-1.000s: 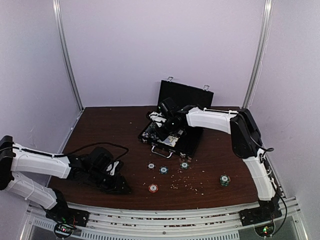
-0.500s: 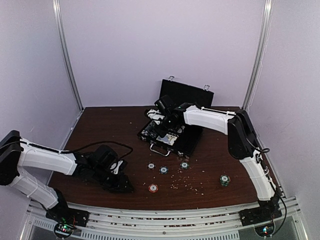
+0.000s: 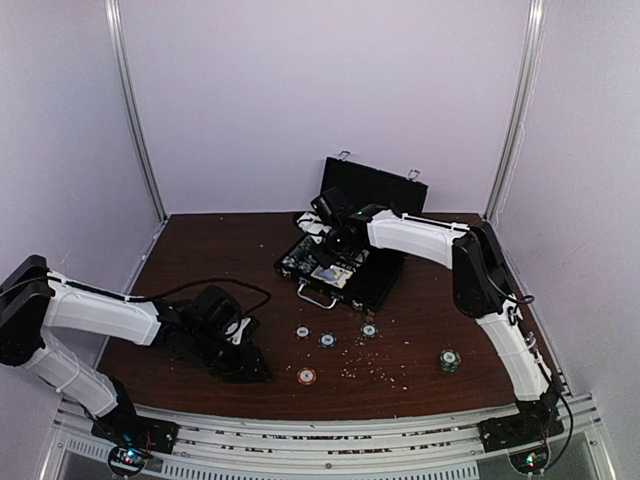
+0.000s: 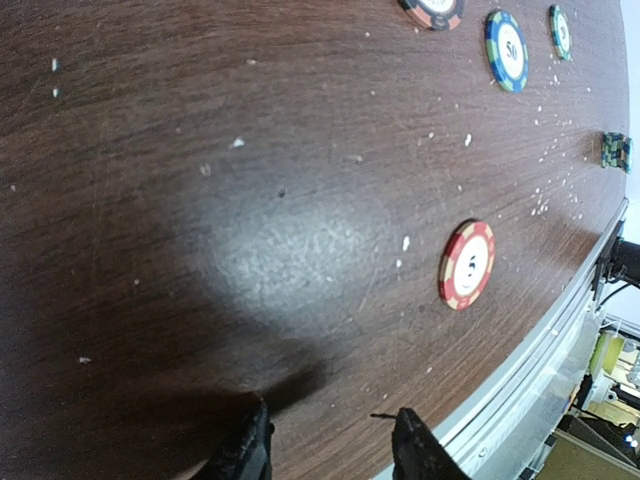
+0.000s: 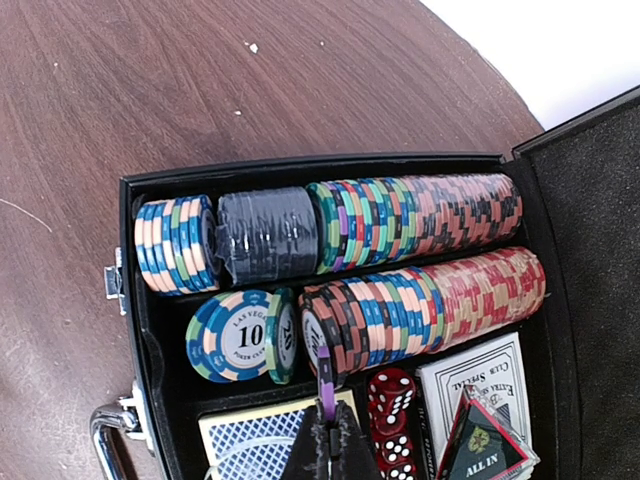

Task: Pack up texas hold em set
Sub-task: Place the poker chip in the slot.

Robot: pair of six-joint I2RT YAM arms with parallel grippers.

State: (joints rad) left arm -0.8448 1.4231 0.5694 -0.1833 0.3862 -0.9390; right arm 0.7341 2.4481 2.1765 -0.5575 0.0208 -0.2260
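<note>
The black case [image 3: 372, 285] of the poker set lies open at the back middle of the dark wooden table [image 4: 250, 200], its foam-lined lid [image 3: 375, 190] standing upright. Two long rows of striped chips [image 5: 420, 220] lie on edge in its upper slots, with a black wrapped roll [image 5: 265, 235] among them. Below sit red dice [image 5: 392, 400], a blue-backed card deck [image 5: 255, 440] and a triangular "ALL IN" marker [image 5: 485, 445]. A silver handle [image 5: 105, 440] juts from the front wall. The right arm stretches across the table with its elbow raised, and the right gripper [image 5: 330, 440] hangs over the tray with jaws pressed together. A purple sliver shows at the tips; whether it is gripped cannot be told. Loose on the wood nearer the front lie a red chip [image 4: 466, 264], a blue chip [image 4: 507, 50] and a small green stack [image 3: 449, 359], amid white specks. The left arm lies low along the front edge, the left gripper [image 4: 330, 455] parted and empty just above the wood, near the red chip.
</note>
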